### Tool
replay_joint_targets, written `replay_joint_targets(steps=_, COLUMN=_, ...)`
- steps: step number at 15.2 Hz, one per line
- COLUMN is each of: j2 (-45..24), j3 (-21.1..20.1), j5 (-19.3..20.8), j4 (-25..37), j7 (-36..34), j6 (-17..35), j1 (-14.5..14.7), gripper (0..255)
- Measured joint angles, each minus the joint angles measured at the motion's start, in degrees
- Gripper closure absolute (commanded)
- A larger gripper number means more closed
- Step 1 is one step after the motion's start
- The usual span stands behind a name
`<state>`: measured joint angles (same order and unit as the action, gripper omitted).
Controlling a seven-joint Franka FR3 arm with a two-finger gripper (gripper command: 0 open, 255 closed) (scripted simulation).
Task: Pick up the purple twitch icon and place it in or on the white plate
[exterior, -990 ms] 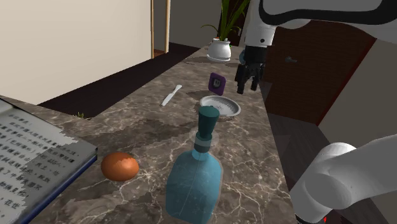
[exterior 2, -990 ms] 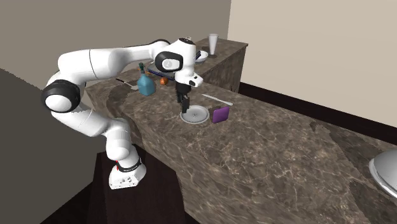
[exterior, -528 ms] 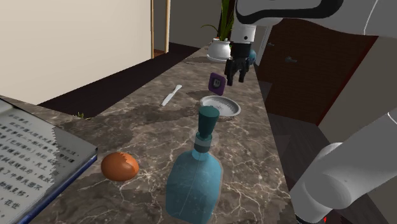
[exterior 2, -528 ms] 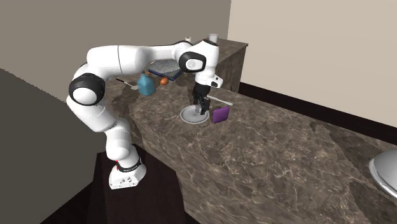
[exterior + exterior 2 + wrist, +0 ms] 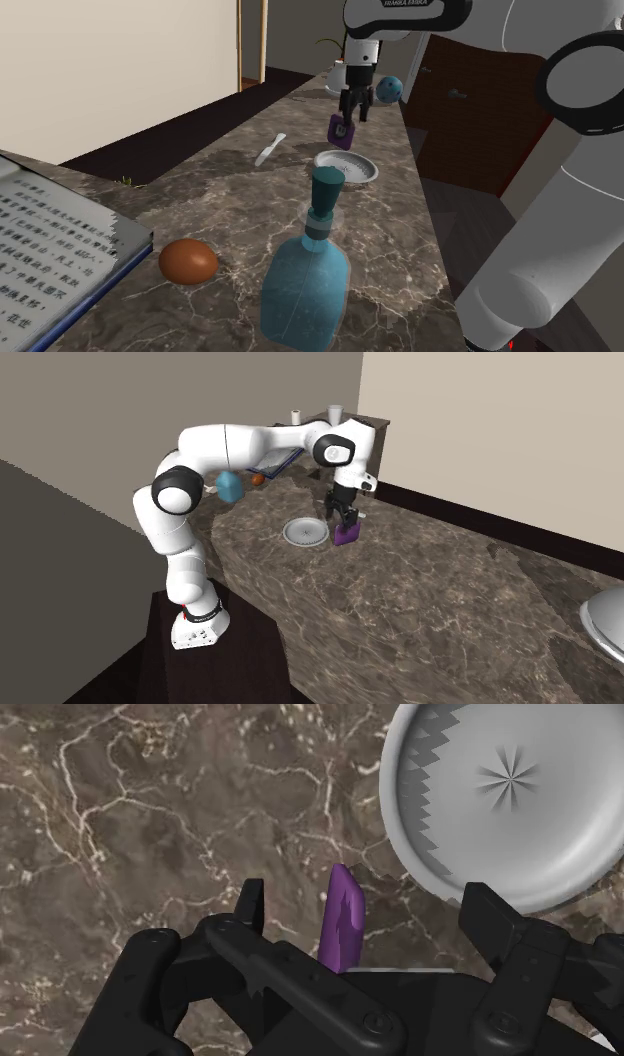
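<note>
Shoulder view: the all-black two-finger claw point(image 5: 348, 118) hangs fingers-down from the white arm, right above the small, thin purple twitch icon point(image 5: 341, 134), which stands on edge on the dark brown, white-veined marble counter point(image 5: 230, 195); the round, shallow, pale grey plate point(image 5: 346, 167) lies just beside the icon, on the stand's side of the claw; a white potted plant point(image 5: 345, 76) and a blue ball point(image 5: 388, 90) sit beyond the claw; well apart from it, towards the camera, stand a teal glass bottle point(image 5: 308, 280) and a brown egg-shaped ball point(image 5: 188, 261); cream walls and a dark door close the room.

Second exterior view: the claw point(image 5: 341, 520) is low over the icon point(image 5: 348, 536), the plate point(image 5: 306, 532) just to one side; the counter runs on long and bare past the claw, with beige walls behind.

Wrist view: the fingers point(image 5: 250, 909) stand apart, one facing each flat side of the icon point(image 5: 342, 919), neither touching it; the icon shows edge-on between them, the plate's rim point(image 5: 420, 854) near the far side of one finger.

Judged from this, the icon is a light, stiff, smooth tile; balanced on a narrow edge it may tip or skid on the hard marble if nudged; pinching squarely across its two broad faces, about mid-height, seems best; the carry to the plate looks short.
</note>
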<state>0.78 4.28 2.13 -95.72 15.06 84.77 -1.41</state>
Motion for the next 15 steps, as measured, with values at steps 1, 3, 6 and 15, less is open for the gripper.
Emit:
replay_joint_targets(steps=1, j2=-0.1, j3=0.0, j5=0.0, j4=-0.7, j7=0.1, j6=0.8, j1=0.0, gripper=0)
replay_joint_targets(steps=3, j2=0.2, j3=0.1, j5=0.1, j4=-2.3, j7=0.2, j6=2.1, j1=-0.1, gripper=0)
replay_joint_targets(steps=6, j2=0.9, j3=0.1, j5=0.1, j4=-5.3, j7=0.1, j6=4.3, j1=-0.1, gripper=0)
replay_joint_targets(steps=15, j2=1.0, j3=0.1, j5=0.2, j4=-6.1, j7=0.1, j6=5.1, j1=-0.1, gripper=255)
